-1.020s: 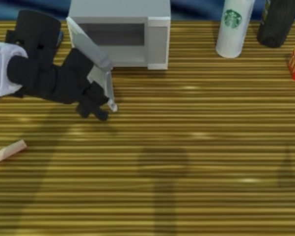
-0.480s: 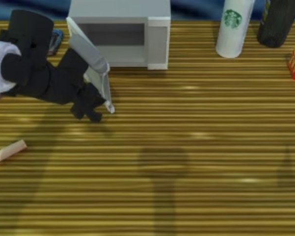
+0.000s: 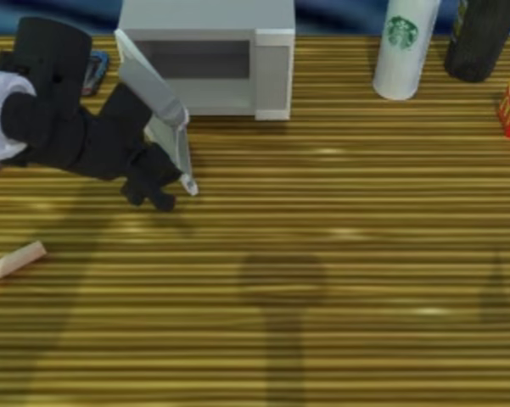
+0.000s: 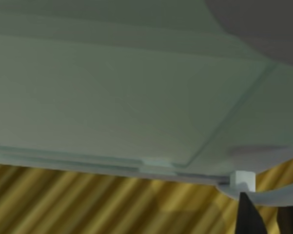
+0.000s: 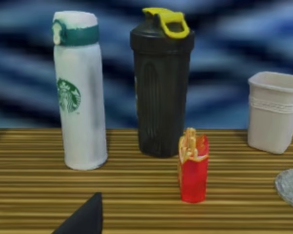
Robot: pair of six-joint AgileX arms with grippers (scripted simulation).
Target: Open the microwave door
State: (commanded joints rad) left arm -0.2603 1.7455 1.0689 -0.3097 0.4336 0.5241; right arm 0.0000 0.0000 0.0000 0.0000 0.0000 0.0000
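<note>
- Striped wooden bench (image 3: 339, 280): microwave (image 3: 208, 17) at back left.
- Microwave door (image 3: 157, 97) swung open, forward-left.
- Left tool (image 3: 171, 188) at door's free edge; grip state indeterminate.
- Right arm out of view.

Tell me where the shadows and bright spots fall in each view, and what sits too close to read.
Top view: dark shadows lie on the table, one at mid-table, one under the left gripper; pale glints dot the stripes. Left wrist view: the microwave door fills the frame, too close to read as a whole, with a faint shadow smudge. Right wrist view: evenly lit; the backdrop behind the white cup is soft and streaky.
</note>
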